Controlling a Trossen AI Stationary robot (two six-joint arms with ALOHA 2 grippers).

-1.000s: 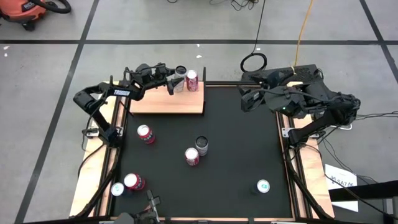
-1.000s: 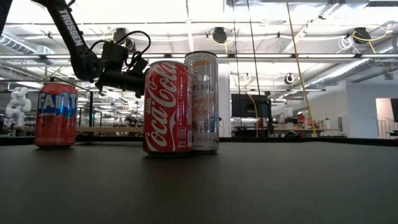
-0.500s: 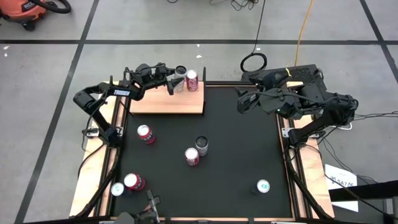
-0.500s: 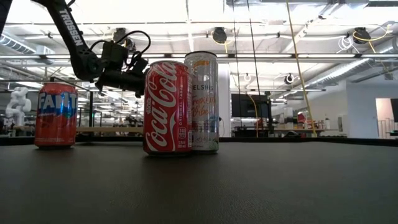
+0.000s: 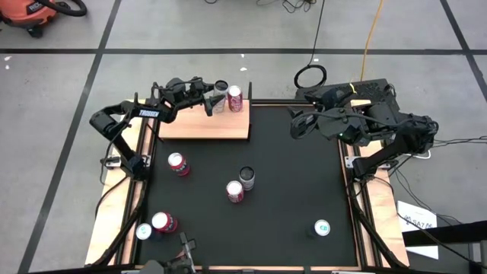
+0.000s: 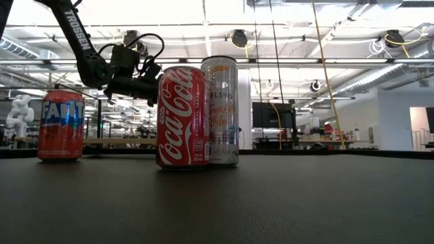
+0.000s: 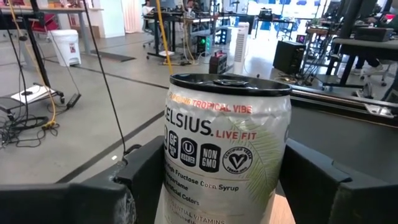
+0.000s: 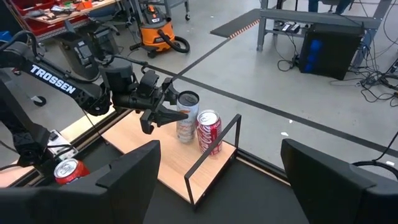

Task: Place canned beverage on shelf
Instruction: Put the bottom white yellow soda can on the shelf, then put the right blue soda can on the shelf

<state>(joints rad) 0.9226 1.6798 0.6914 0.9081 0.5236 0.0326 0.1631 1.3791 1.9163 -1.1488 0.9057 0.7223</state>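
Note:
The shelf [image 5: 199, 124], a light wooden slab with thin black posts, stands at the table's far left. On its far right part stand a silver Celsius can [image 5: 221, 94] and, beside it, a red can [image 5: 235, 97]. My left gripper [image 5: 215, 102] reaches level from the left and is shut on the silver can [image 7: 227, 149]. The right wrist view shows that gripper [image 8: 176, 117] at the same can [image 8: 186, 115]. My right gripper [image 5: 295, 125] hangs open above the table's far right, with nothing between its fingers. My left gripper pinches the silver can between its two fingers, one on each of two opposite sides of the wall [image 7: 171, 177], below the printed name. The fingers [image 7: 140, 177] lie level and come from the table's left. The can stands upright on the shelf's wood [image 7: 283, 214].
Several loose cans stand on the black mat: a red one [image 5: 177, 163] at the left, a red and a dark-topped pair [image 5: 240, 184] in the middle, two [image 5: 155, 225] at the near left, one [image 5: 322, 227] at the near right. A black rail [image 8: 214, 149] closes the shelf's right end.

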